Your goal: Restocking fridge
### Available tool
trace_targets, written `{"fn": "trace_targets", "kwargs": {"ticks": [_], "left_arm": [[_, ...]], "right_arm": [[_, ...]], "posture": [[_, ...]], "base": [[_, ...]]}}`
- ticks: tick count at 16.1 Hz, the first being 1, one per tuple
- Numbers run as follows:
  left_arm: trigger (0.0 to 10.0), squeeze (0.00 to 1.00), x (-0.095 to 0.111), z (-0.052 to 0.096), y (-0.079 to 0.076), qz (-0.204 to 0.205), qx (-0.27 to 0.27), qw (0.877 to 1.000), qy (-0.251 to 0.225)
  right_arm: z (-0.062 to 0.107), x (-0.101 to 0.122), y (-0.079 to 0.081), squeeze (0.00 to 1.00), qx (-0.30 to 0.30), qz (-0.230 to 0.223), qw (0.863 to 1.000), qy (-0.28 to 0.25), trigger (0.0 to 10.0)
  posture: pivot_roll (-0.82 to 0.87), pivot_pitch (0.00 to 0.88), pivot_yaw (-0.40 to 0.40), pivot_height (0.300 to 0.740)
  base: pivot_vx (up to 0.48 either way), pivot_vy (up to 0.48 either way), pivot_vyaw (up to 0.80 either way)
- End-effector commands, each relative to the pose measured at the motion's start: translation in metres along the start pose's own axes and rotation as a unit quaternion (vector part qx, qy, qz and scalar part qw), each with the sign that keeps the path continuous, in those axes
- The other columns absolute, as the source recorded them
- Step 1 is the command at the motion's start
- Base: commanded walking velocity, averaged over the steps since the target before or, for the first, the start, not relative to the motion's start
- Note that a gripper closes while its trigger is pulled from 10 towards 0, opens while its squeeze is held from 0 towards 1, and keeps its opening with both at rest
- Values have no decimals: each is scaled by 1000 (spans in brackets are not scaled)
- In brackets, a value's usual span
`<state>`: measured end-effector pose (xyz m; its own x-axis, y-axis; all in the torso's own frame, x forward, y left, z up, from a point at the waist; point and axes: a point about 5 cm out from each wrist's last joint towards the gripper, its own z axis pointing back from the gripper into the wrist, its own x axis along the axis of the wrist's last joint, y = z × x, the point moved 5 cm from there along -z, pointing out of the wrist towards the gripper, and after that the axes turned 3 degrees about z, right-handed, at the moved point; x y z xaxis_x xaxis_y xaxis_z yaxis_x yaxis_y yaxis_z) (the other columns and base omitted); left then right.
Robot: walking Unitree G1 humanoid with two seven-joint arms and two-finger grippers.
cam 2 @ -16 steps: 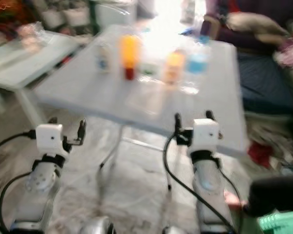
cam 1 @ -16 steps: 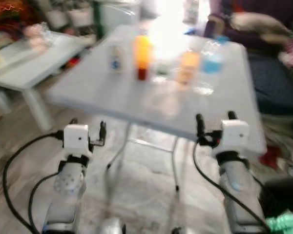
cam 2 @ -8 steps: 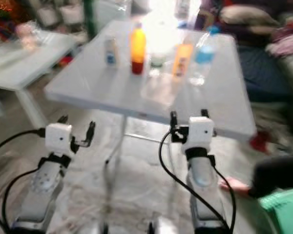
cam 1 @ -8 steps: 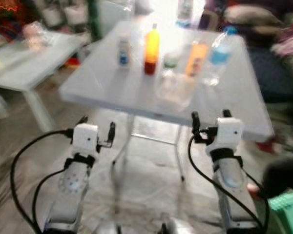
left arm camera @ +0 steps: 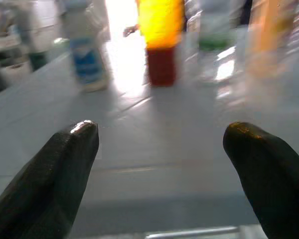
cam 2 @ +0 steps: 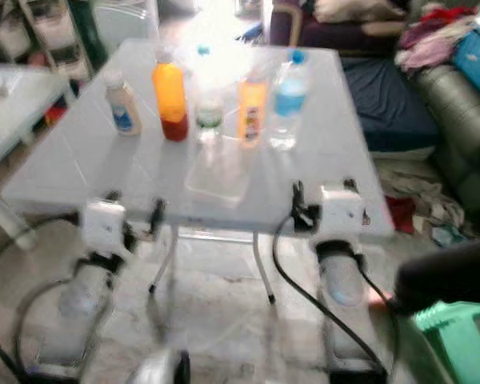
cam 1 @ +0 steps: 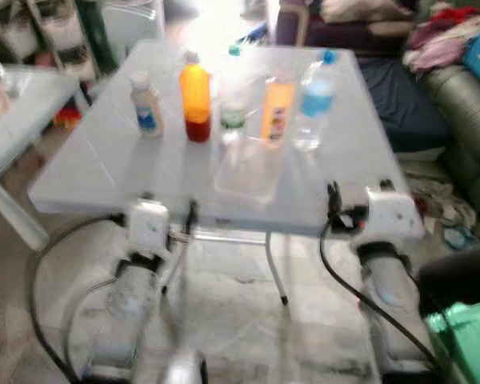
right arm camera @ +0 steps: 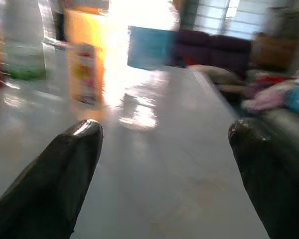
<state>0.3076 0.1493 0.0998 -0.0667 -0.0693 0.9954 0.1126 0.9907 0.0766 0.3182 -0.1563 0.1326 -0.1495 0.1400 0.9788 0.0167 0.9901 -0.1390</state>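
Bottles point(cam 1: 196, 104) stand in row at 12 o'clock on table point(cam 1: 112, 172), staged for fridge. Left gripper point(left arm camera: 162, 149) and right gripper point(right arm camera: 164, 149) wide, empty, at near edge, poised to reach.

I see a pale folding table point(cam 2: 80, 172) with five bottles in a row at its far half: white bottle point(cam 2: 122, 102), orange bottle point(cam 2: 170, 94), clear bottle point(cam 2: 210, 104), juice bottle point(cam 2: 252, 108), blue-labelled water bottle point(cam 2: 286, 100). Left gripper point(cam 2: 134, 214) and right gripper point(cam 2: 323, 192) hover at the table's near edge.
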Motion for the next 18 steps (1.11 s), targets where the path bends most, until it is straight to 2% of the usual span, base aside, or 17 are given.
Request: {"fn": "trace_targets", "kwargs": {"ticks": [1, 4, 10, 13, 18], "left_arm": [[10000, 0, 3, -1, 1, 2, 8, 1000, -5], [10000, 0, 5, -2, 11, -10, 29, 999, -9], [10000, 0, 8, -4, 11, -7, 27, 1000, -13], [10000, 0, 6, -3, 10, -8, 23, 1000, -10], [10000, 0, 5, -1, 6, -4, 17, 1000, -7]], "right_arm": [[1, 1, -4, 0, 0, 1, 1000, -2, 10000], [0, 9, 8, 0, 42, 10, 999, -23, 10000], [-3, 9, 2, 0, 27, 9, 999, -23, 10000], [-3, 6, -2, 0, 13, -2, 1000, -19, 10000], [-4, -10, -13, 0, -36, -88, 995, 28, 10000]], "posture": [[113, 94, -18, 740], [117, 91, -16, 740], [116, 85, -11, 740], [116, 87, -8, 740], [116, 97, -7, 740]], "base": [[0, 0, 0], [0, 0, 244], [0, 0, 686], [0, 0, 0], [0, 0, 0]]}}
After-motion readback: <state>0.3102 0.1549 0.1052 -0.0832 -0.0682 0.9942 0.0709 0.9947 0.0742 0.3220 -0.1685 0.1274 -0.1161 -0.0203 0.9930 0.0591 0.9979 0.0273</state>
